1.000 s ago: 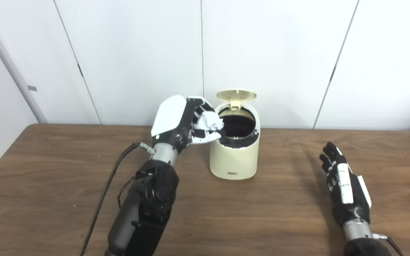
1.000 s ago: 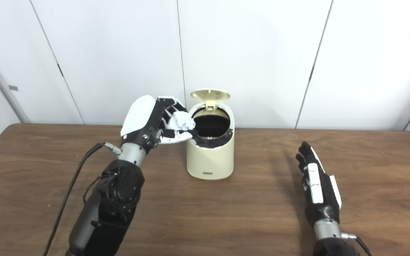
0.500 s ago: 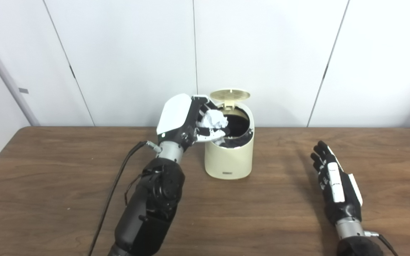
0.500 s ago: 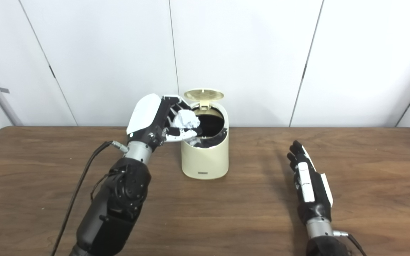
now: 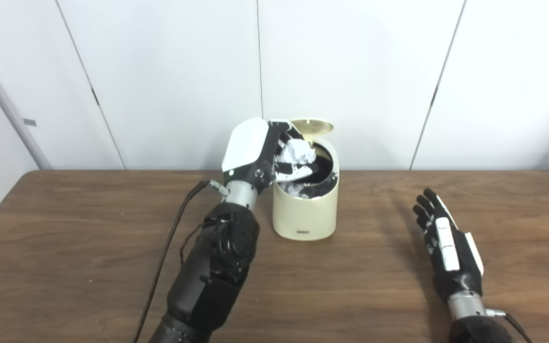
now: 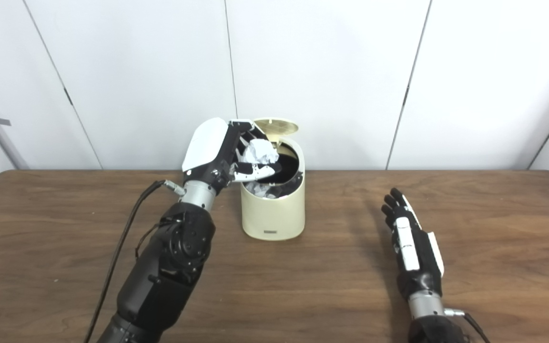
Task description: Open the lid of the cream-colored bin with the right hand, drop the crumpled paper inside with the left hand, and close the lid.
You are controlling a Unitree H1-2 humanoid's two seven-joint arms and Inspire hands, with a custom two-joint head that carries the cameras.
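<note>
Paper (image 5: 301, 152), crumpled white ball, sits in the left robot hand (image 5: 267, 155), fingers (image 5: 298, 167) curled round it from below & the side, so that hand is clamped on the paper. Paper is on the inner side of the left hand, facing the bin (image 5: 306, 209), held up over the bin's open mouth, above the near-left part of the rim. White back shell of the hand faces left, away from the bin; fingertips reach over the dark opening. Can't tell if they touch the rim.

Bin: cream, stands upright on the surface (image 5: 88, 247), just right of the left wrist, directly under the hand. Lid (image 5: 315, 126) is up, hinged at the back, tilted open behind & just right of the left hand; part of it is hidden by the hand. White reflections of the paper & hand show in the bin's glossy dark inner rim, just below the fingers.

Right robot hand (image 6: 412, 250) lies well apart from the bin, to its right & nearer the robot, low over the surface, fingers spread & straight, pointing away from the robot, holding nothing. No contact w/ the surface.

Cable (image 5: 169, 257) runs along the left forearm to the wrist.
</note>
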